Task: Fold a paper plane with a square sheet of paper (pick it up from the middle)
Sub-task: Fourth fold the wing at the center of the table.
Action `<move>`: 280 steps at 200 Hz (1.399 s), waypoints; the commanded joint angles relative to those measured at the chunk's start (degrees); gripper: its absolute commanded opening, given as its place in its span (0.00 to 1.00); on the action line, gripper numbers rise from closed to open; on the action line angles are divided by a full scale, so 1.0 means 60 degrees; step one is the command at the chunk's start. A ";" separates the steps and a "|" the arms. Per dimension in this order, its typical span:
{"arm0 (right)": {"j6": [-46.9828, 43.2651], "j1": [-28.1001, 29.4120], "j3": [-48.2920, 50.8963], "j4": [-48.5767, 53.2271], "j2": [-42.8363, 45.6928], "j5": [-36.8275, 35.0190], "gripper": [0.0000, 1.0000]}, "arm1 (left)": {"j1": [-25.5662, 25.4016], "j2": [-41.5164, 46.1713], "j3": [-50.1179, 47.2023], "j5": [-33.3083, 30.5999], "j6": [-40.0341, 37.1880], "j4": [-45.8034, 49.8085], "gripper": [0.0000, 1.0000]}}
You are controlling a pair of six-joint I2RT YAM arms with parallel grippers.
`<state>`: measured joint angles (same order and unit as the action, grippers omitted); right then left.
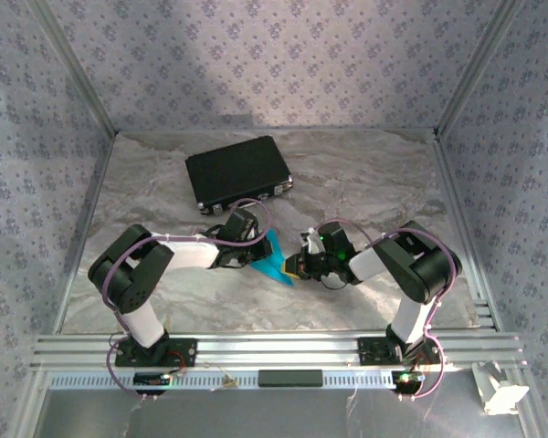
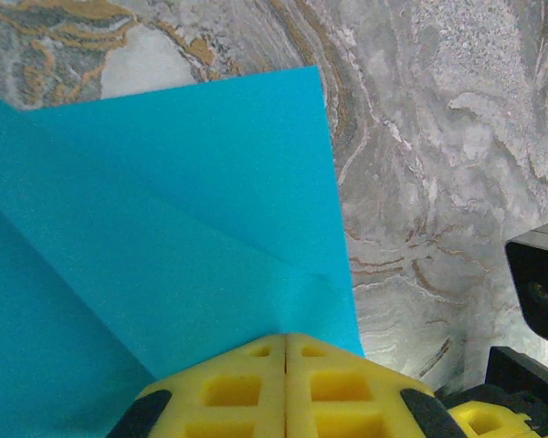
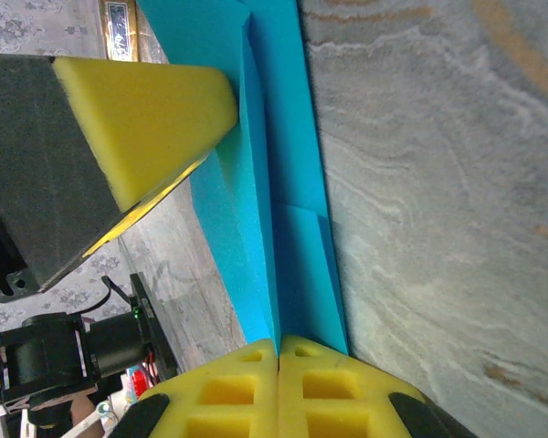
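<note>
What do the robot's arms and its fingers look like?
The left arm and right arm both have chunky black joints and white tube parts, with a thin purple cable looping along each. The left gripper and right gripper end in bright yellow fingers with square dents and black side patches.

Grey marbled table [image 1: 374, 182], black case [image 1: 238, 172] flat on its far side.
</note>
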<state>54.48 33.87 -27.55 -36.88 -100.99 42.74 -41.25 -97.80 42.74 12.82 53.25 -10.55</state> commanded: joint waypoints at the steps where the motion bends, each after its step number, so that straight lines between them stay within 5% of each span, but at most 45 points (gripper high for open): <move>1: -0.0040 0.0068 0.0183 0.1070 -0.0527 -0.0620 0.00 | 0.0022 -0.0207 0.0266 0.0119 -0.0268 0.0134 0.07; 126: -0.0308 0.0123 -0.0024 0.1786 0.0112 -0.0650 0.00 | 0.0027 -0.0679 0.0380 0.0401 -0.0453 0.0773 0.03; 176: -0.0507 0.0196 -0.0512 0.2209 0.0187 -0.0645 0.15 | -0.0045 -0.0286 0.0464 0.0541 -0.0424 0.0593 0.04; 280: -0.1145 0.0068 -0.1855 0.3304 -0.0006 -0.0739 0.19 | -0.0070 -0.0111 0.0521 0.0613 -0.0379 0.0397 0.06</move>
<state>49.23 34.59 -36.60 -19.42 -99.61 39.51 -41.28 -100.18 45.19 15.66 51.64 -9.41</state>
